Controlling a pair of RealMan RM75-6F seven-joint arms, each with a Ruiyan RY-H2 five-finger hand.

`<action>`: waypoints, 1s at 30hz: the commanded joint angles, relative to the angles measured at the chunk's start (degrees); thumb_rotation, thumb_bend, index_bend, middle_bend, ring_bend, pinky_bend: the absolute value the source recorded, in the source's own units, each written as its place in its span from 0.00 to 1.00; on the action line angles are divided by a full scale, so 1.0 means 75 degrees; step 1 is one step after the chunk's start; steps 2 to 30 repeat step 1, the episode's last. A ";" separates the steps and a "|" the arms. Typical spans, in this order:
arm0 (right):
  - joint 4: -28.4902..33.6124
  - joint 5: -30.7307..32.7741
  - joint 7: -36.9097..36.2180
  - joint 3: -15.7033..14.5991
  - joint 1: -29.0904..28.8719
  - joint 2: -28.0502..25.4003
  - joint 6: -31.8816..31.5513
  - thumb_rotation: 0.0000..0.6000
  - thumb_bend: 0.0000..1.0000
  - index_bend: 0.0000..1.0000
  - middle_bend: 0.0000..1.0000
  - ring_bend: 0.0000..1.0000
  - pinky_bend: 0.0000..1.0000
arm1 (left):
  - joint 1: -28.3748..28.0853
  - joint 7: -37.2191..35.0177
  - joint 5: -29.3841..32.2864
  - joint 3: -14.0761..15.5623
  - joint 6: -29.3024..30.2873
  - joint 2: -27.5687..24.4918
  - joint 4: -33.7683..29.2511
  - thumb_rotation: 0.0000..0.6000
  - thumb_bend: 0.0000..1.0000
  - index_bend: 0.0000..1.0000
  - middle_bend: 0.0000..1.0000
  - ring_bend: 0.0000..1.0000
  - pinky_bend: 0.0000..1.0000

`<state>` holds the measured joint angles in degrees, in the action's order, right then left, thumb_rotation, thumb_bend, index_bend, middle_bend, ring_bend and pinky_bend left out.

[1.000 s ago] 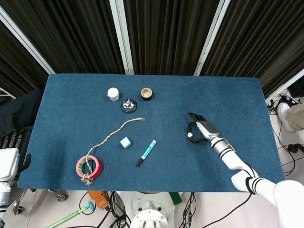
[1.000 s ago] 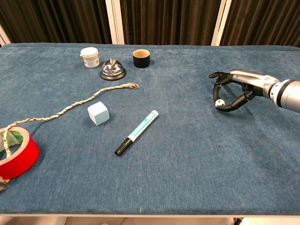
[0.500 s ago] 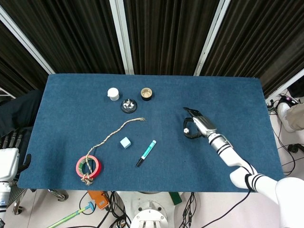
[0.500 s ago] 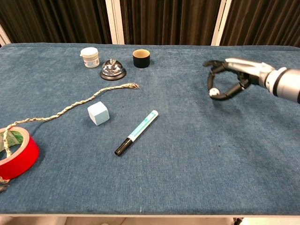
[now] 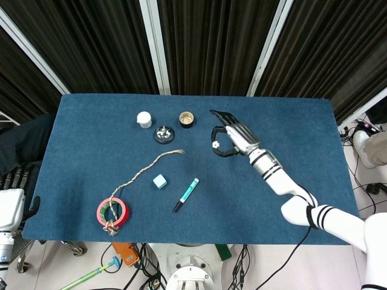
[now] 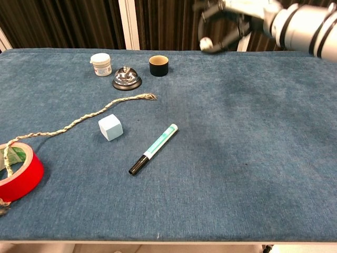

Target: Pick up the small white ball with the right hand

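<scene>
The small white ball [image 5: 214,144] [image 6: 206,44] is pinched in the curled dark fingers of my right hand [image 5: 227,136] [image 6: 227,23]. Hand and ball are raised well above the blue table [image 5: 302,133] [image 6: 253,158], high enough that in the chest view they show against the curtain at the top edge. In the head view the hand hovers over the middle of the table, right of the black cup [image 5: 186,119]. My left hand appears only in the head view, at the far left edge.
A white jar [image 5: 144,119] [image 6: 101,64], a silver bell [image 5: 162,134] [image 6: 126,77] and the black cup [image 6: 158,65] stand at the back. A rope [image 5: 145,171] [image 6: 79,122], pale blue cube [image 5: 159,180] [image 6: 110,127], marker [image 5: 187,194] [image 6: 154,148] and red tape roll [image 5: 112,212] [image 6: 16,171] lie left and centre.
My right hand has lifted off the table with the ball and swung up and to the left, from the right-centre of the table toward the middle.
</scene>
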<state>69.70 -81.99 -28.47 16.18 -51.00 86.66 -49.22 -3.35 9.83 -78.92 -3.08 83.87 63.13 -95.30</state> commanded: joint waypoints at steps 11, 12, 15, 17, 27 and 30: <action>0.0232 0.0100 -0.0078 0.0115 -0.0020 -0.0115 -0.0198 1.00 0.49 0.71 0.04 0.08 0.09 | 0.0002 0.0021 0.0001 -0.0002 0.0007 -0.0003 -0.0015 1.00 0.42 0.03 0.00 0.01 0.09; 0.0232 0.0100 -0.0078 0.0115 -0.0020 -0.0115 -0.0198 1.00 0.49 0.71 0.04 0.08 0.09 | 0.0002 0.0021 0.0001 -0.0002 0.0007 -0.0003 -0.0015 1.00 0.42 0.03 0.00 0.01 0.09; 0.0232 0.0100 -0.0078 0.0115 -0.0020 -0.0115 -0.0198 1.00 0.49 0.71 0.04 0.08 0.09 | 0.0002 0.0021 0.0001 -0.0002 0.0007 -0.0003 -0.0015 1.00 0.42 0.03 0.00 0.01 0.09; 0.0232 0.0100 -0.0078 0.0115 -0.0020 -0.0115 -0.0198 1.00 0.49 0.71 0.04 0.08 0.09 | 0.0002 0.0021 0.0001 -0.0002 0.0007 -0.0003 -0.0015 1.00 0.42 0.03 0.00 0.01 0.09; 0.0232 0.0100 -0.0078 0.0115 -0.0020 -0.0115 -0.0198 1.00 0.49 0.71 0.04 0.08 0.09 | 0.0002 0.0021 0.0001 -0.0002 0.0007 -0.0003 -0.0015 1.00 0.42 0.03 0.00 0.01 0.09; 0.0232 0.0100 -0.0078 0.0115 -0.0020 -0.0115 -0.0198 1.00 0.49 0.71 0.04 0.08 0.09 | 0.0002 0.0021 0.0001 -0.0002 0.0007 -0.0003 -0.0015 1.00 0.42 0.03 0.00 0.01 0.09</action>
